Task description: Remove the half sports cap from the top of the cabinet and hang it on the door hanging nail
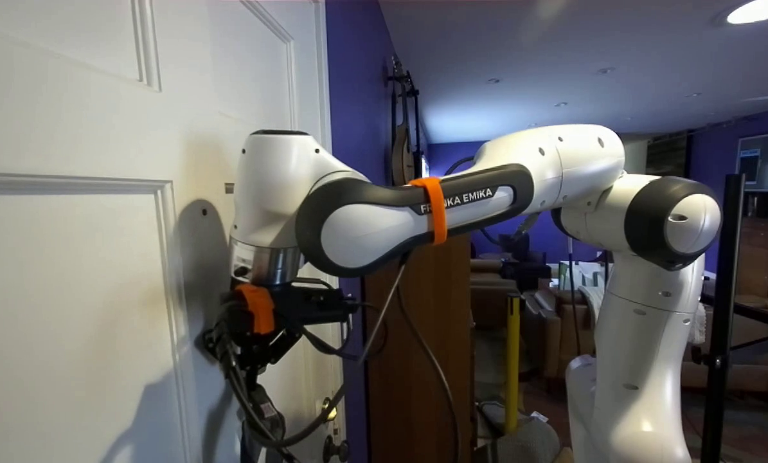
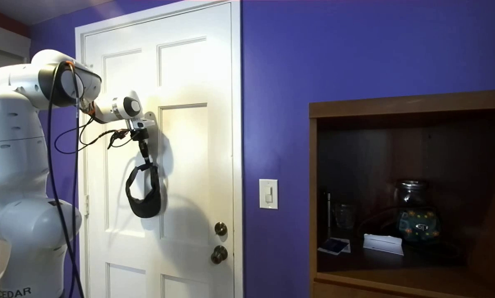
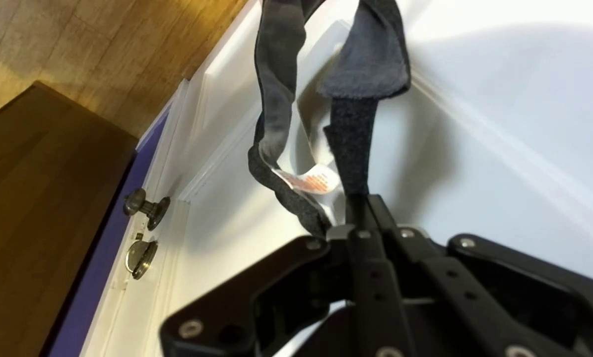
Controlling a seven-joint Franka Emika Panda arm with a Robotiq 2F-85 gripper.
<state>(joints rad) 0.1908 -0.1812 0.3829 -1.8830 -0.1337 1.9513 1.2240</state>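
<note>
by door (image 2: 185, 145), cap (image 2: 155, 188), long axis vertical (brim (image 2: 146, 208) lowest)

The door (image 2: 185, 153) blocks passage behind the cap (image 2: 149, 205), leaving room toward the doorknob (image 2: 219, 254).

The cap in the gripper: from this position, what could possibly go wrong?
The cap hangs from the gripper by its strap and may swing or slip. The gripper seems close to the door, so it might bump it. Cables loop beside the gripper and could snag.
</note>
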